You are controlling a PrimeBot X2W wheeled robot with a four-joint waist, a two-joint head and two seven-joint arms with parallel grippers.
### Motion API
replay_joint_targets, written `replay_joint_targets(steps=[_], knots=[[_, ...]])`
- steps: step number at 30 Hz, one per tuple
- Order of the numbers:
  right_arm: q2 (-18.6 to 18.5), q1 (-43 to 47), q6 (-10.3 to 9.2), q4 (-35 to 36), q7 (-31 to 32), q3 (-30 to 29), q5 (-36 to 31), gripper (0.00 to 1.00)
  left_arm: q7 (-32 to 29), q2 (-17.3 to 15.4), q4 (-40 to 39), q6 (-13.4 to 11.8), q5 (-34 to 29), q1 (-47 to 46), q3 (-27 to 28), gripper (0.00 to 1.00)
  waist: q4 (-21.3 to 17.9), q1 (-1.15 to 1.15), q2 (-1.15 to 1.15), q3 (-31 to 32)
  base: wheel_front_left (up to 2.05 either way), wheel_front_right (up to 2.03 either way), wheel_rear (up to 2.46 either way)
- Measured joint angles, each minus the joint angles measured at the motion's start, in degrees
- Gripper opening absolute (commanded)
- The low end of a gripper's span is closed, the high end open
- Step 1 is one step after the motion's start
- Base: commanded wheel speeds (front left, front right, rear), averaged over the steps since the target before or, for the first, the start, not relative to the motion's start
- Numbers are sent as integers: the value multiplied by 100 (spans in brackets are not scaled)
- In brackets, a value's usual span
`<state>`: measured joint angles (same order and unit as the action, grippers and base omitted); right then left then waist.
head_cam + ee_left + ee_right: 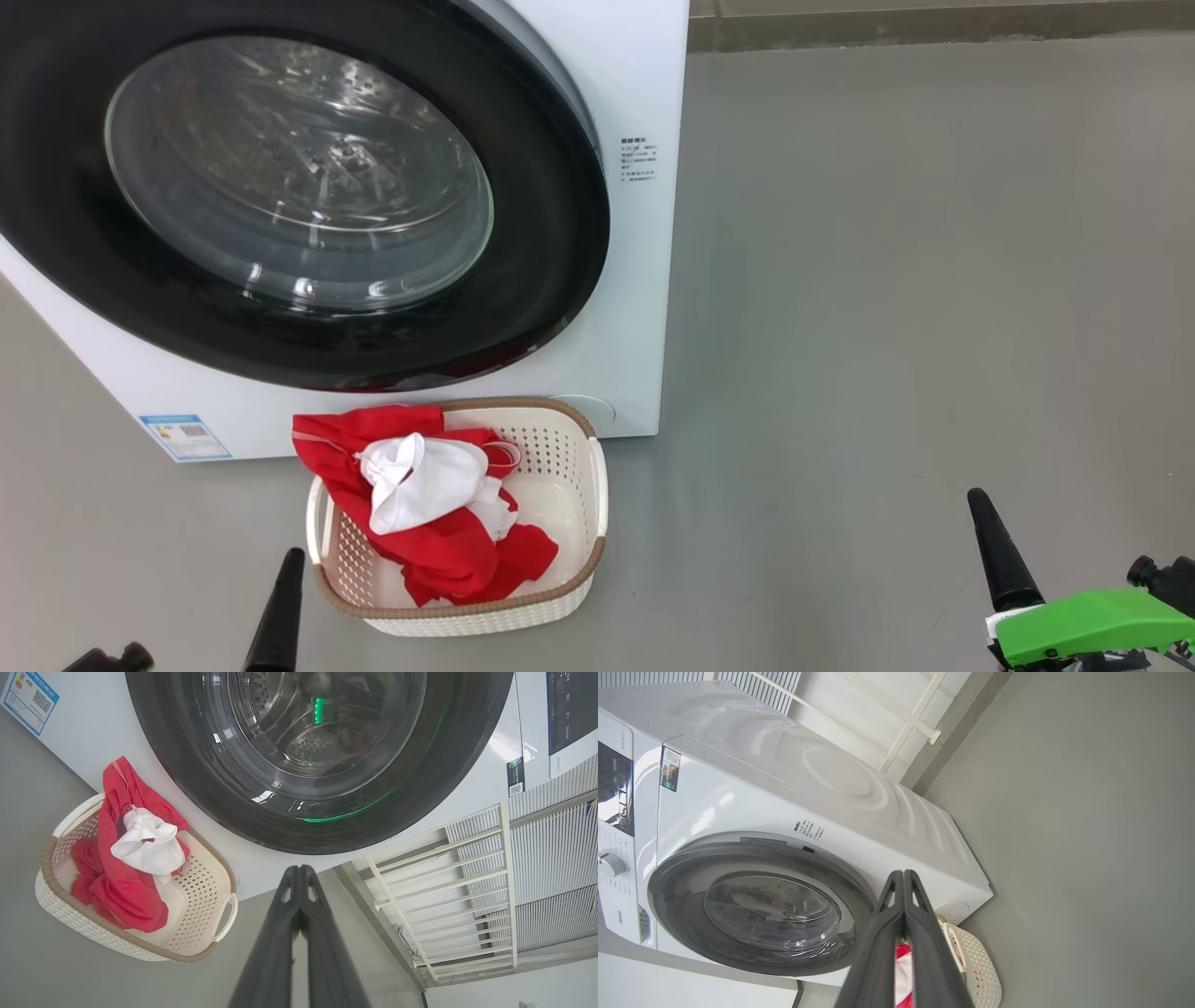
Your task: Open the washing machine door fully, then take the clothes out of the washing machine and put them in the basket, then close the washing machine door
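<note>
White front-loading washing machine is seen with round black-rimmed glass door shut. Cream-white perforated plastic basket is set on grey floor just before it, red-and-white clothes piled inside. Left claw and right claw are pinched closed, empty.

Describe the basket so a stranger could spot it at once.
Start at the big white washing machine with its round black-rimmed door. On the grey floor just in front, below that door, sits the basket: cream perforated plastic with a brown woven-look rim, holding red and white clothes.
</note>
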<state>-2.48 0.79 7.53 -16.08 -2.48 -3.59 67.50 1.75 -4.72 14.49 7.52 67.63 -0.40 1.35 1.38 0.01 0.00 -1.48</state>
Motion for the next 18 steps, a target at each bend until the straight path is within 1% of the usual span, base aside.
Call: replay_joint_targets(steps=[18], knots=[[-36,-138,0,18,283,-107,1001,0,-287,70,33,0,972,-126,85,0,-55,0,0,52,0,0,0]])
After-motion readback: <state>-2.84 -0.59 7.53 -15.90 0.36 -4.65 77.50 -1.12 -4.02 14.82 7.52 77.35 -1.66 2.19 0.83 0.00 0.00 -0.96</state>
